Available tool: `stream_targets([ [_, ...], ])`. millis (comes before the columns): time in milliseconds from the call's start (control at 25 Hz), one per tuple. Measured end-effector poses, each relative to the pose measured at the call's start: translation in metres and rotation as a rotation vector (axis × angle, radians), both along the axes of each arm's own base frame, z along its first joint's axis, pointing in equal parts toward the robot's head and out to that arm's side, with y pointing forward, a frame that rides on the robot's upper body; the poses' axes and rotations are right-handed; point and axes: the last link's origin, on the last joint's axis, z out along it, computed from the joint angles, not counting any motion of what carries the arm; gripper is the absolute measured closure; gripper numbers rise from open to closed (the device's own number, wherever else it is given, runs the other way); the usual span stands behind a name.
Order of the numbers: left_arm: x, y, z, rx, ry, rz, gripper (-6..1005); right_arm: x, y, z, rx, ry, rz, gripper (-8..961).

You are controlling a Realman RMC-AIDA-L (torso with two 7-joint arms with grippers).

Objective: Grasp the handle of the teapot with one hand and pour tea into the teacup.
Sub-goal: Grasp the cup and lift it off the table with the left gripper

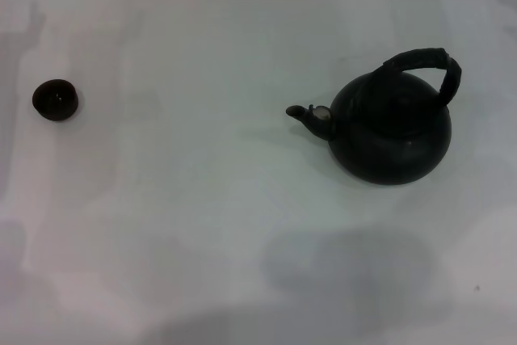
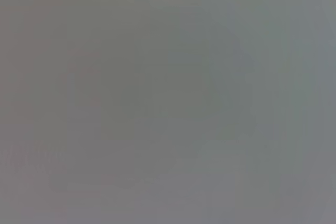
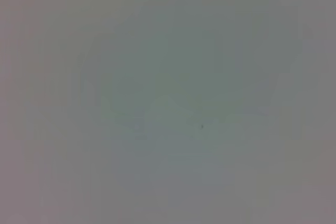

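One teapot (image 1: 392, 131) and one teacup (image 1: 55, 100) on the bench (image 1: 202, 224).
You see them well apart, handle (image 1: 428, 66) upright; neither claw shows, so their state cannot be told.

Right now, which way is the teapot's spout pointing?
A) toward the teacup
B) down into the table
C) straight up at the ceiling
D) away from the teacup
A: in the head view the spout sticks out of the teapot on the side facing the teacup, which stands far off across the bare table. Neither gripper is in view.
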Motion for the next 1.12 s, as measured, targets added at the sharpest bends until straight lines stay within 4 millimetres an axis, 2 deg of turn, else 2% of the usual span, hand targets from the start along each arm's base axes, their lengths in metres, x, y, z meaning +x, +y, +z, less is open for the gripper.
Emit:
stream_targets([
  [1120,-0.0023,-0.0038,-0.0017,-0.005,0.008,0.004,123,0.0017,-0.0028,-0.0036,-0.004,0.01,-0.007,100],
])
